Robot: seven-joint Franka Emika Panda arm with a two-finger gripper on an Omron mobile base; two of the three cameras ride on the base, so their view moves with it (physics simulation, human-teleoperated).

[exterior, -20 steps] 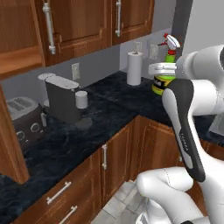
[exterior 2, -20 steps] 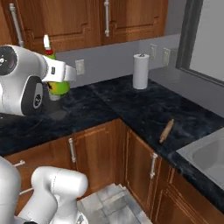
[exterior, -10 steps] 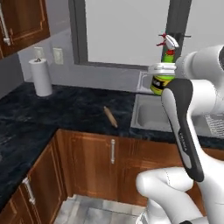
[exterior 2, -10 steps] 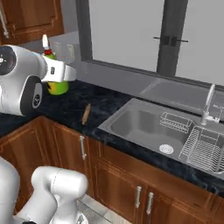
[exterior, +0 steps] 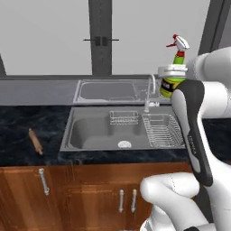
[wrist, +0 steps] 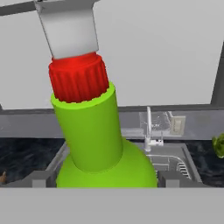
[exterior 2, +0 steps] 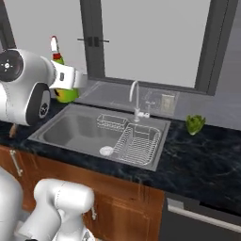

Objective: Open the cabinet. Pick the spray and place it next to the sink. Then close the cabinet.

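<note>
The spray (exterior: 178, 60), a green bottle with a red-and-white trigger nozzle, hangs upright in the air with my gripper (exterior: 170, 82) shut around its upper body. It is seen from one side above the right end of the sink (exterior: 89, 131), level with the faucet. From the other side, the spray (exterior 2: 58, 59) and gripper (exterior 2: 66, 88) sit above the sink's (exterior 2: 75, 130) far left corner. In the hand view the spray's green neck (wrist: 95, 133) rises between the two fingertips of my gripper (wrist: 103, 179). The cabinet is out of view.
A chrome gooseneck faucet (exterior: 151, 90) stands behind the basin, and a wire dish rack (exterior: 163, 131) fills its right part. A wooden rolling pin (exterior: 35, 140) lies on the dark counter to the left. A small green leafy thing (exterior 2: 194, 124) sits on the counter right of the sink.
The base has turned, so the whole picture swept from the cabinet corner with the paper towel roll over to the sink. The spray stays held in the gripper.
</note>
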